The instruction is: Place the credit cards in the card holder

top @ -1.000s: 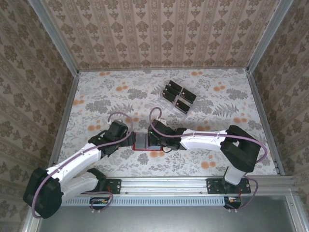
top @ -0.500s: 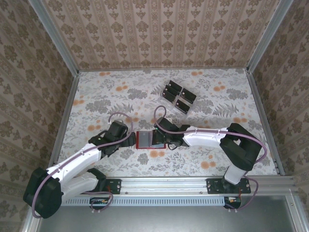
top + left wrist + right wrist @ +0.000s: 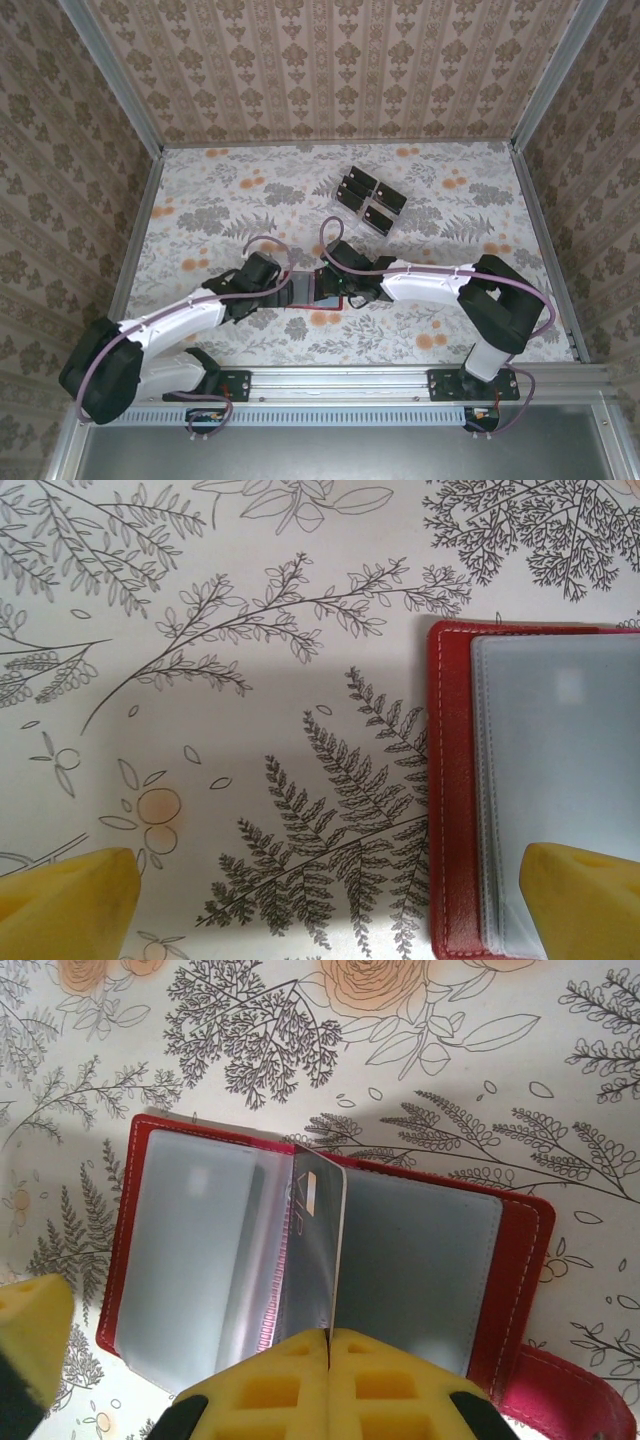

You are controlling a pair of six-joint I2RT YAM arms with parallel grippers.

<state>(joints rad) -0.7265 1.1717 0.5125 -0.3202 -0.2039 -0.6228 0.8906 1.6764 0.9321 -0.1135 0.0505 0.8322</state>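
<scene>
Ok so the card (image 3: pixel 312 1250) is pinched by its lower edge between the right fingers (image 3: pixel 390 1380), which are pressed tight together on it. It's stood up on edge over the middle of the wallet (image 3: pixel 420 1260), right about at the fold, with a grey pocket seen on either side of it. The wallet is laid open flat on the bench (image 3: pixel 480 1080), and its tab (image 3: pixel 570 1400) is stuck out at one corner.

The left fingers (image 3: pixel 65 900) are spread wide. One is hung over bare bench and the other is placed over the grey pocket at the wallet's outer side. Whether that one is actually touching can't be told.

From the top view, the wallet is found between the two arms, toward the near side of the bench. The other cards (image 3: pixel 385 197) are sat in a clear tray (image 3: pixel 336 202) further back, well apart from the wallet.
</scene>
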